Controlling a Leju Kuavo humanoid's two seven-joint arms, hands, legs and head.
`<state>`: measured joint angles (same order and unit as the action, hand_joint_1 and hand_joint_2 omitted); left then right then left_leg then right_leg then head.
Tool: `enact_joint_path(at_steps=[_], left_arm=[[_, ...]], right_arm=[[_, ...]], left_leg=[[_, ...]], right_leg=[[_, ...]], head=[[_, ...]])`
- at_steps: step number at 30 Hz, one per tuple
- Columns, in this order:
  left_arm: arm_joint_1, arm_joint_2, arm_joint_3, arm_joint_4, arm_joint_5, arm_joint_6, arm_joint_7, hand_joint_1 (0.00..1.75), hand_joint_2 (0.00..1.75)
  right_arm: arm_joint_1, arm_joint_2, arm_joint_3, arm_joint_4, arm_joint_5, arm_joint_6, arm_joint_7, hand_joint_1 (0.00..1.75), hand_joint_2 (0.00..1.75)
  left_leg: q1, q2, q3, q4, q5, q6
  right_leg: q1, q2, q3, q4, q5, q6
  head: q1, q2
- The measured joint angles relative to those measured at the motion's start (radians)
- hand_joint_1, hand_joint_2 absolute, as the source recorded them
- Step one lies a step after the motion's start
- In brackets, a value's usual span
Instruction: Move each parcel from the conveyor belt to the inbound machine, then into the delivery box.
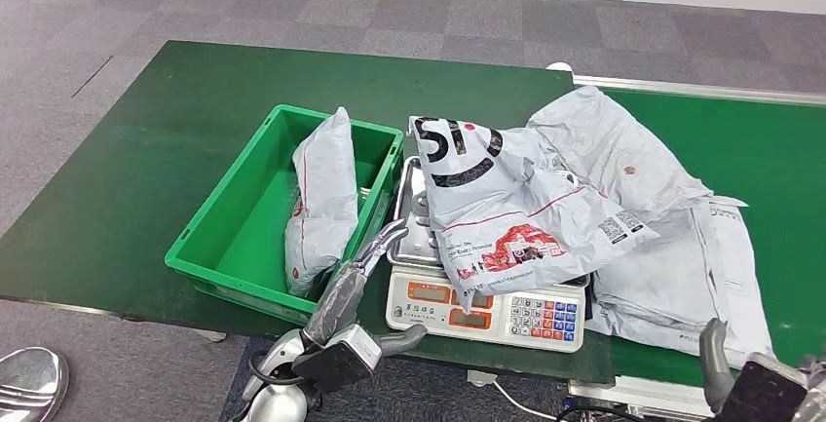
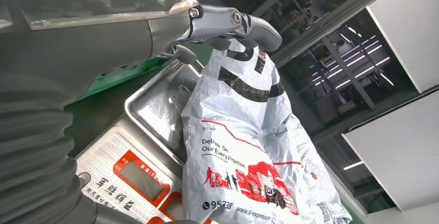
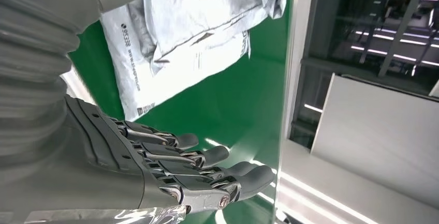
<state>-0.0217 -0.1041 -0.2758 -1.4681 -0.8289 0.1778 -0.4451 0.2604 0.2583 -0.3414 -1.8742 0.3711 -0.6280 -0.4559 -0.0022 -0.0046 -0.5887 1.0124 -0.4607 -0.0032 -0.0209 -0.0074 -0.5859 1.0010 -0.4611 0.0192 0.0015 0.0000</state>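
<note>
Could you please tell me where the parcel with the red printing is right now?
In the head view the red-printed parcel lies across the scale at centre, right of the green bin, with the left hand at its left edge.

The head view looks down from high at the table [image 1: 146, 149]; both wrist views sit close and low, sharing its parcels [image 2: 243, 146] and belt [image 3: 233, 100].

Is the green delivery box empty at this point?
No. The green delivery box holds one grey parcel, leaning on end against its wall nearest the scale.
</note>
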Motion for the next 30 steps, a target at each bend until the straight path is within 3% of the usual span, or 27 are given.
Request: enact_joint_path(at_steps=[11,30], left_arm=[[0.000,0.000,0.000,0.002,0.003,-0.002,-0.006,0.00,1.75],[0.003,0.000,0.000,-0.002,0.002,-0.024,-0.015,0.00,1.75]], right_arm=[[0.001,0.000,0.014,0.000,0.041,0.009,-0.067,0.00,1.75],[0.010,-0.012,0.098,0.000,0.186,0.067,-0.077,0.00,1.75]], left_leg=[[0.000,0.000,0.000,0.000,0.000,0.000],[0.000,0.000,0.000,0.000,0.000,0.000]], right_leg=[[0.000,0.000,0.000,0.000,0.000,0.000],[0.000,0.000,0.000,0.000,0.000,0.000]], head=[[0.000,0.000],[0.000,0.000]])
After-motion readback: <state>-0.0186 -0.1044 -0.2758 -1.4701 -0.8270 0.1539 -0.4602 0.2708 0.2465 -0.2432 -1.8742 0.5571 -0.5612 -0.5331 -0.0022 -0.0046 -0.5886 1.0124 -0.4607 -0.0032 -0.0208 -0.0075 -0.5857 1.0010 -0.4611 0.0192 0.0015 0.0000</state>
